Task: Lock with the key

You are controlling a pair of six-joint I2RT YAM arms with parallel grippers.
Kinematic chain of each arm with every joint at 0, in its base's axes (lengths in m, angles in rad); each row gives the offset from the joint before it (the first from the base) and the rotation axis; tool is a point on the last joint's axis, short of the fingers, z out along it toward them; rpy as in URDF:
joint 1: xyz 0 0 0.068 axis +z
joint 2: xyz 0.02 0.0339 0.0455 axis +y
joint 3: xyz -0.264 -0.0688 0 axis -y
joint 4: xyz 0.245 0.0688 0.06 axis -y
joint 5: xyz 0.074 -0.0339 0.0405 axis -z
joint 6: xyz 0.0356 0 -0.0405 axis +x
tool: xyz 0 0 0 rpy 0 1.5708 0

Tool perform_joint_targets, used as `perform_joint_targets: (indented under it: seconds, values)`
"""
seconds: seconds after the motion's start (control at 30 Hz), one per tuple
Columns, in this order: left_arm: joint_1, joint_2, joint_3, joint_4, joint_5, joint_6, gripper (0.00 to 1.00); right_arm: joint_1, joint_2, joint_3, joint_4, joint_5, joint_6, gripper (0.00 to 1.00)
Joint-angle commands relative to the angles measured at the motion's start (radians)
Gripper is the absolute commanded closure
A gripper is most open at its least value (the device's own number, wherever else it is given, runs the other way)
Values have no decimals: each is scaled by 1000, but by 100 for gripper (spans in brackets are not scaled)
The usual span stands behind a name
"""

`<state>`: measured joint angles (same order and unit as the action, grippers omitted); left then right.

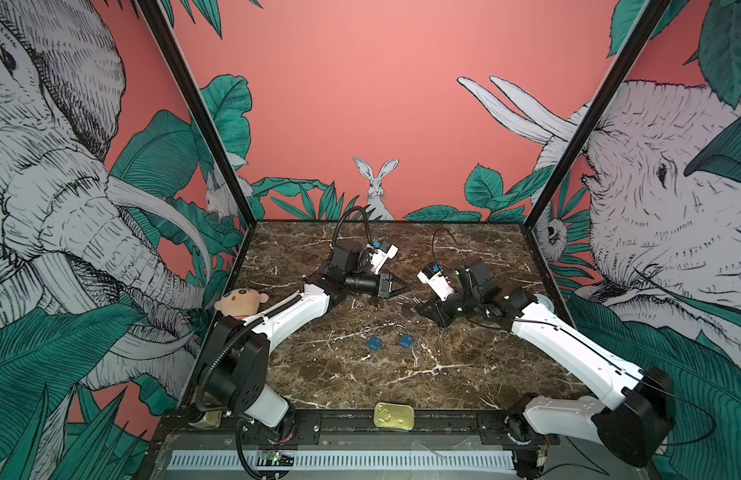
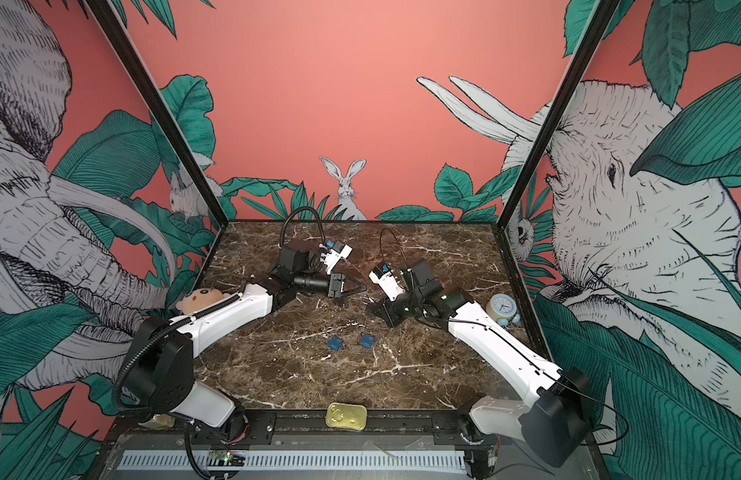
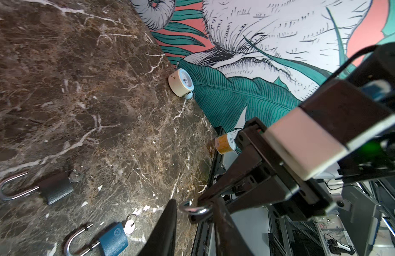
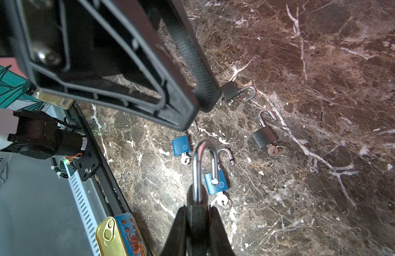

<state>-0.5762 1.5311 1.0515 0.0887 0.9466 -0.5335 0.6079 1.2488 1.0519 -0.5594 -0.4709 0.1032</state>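
Fingers of the right gripper are pinching the dark padlock by its body, approx table centre, w/ the open shackle aimed at the left gripper. Left fingers stand parted, shackle tip showing between them; contact: can't tell. Two blue padlocks lie at 6 o'clock from it. Prob. dense, stiff, slick metal: hold the flat body sides, press the shackle end. Its key isn't visible.
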Motion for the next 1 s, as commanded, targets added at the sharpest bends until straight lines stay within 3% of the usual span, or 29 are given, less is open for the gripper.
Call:
perform_joint_targets:
  seconds: [0.0, 0.23, 0.67, 0.97]
  values:
    - [-3, -25, -10, 86, 72, -35, 68, -7, 9, 34, 15, -66, -1, 100]
    - [-8, 10, -15, 128, 113, -63, 67, -25, 12, 35, 34, -119, 16, 100]
    - [-13, 22, -18, 37, 130, 7, 67, -36, 29, 58, 38, -161, 28, 100]
    - [-13, -5, -29, -11, 123, 45, 75, -42, 37, 68, 27, -169, 32, 100]
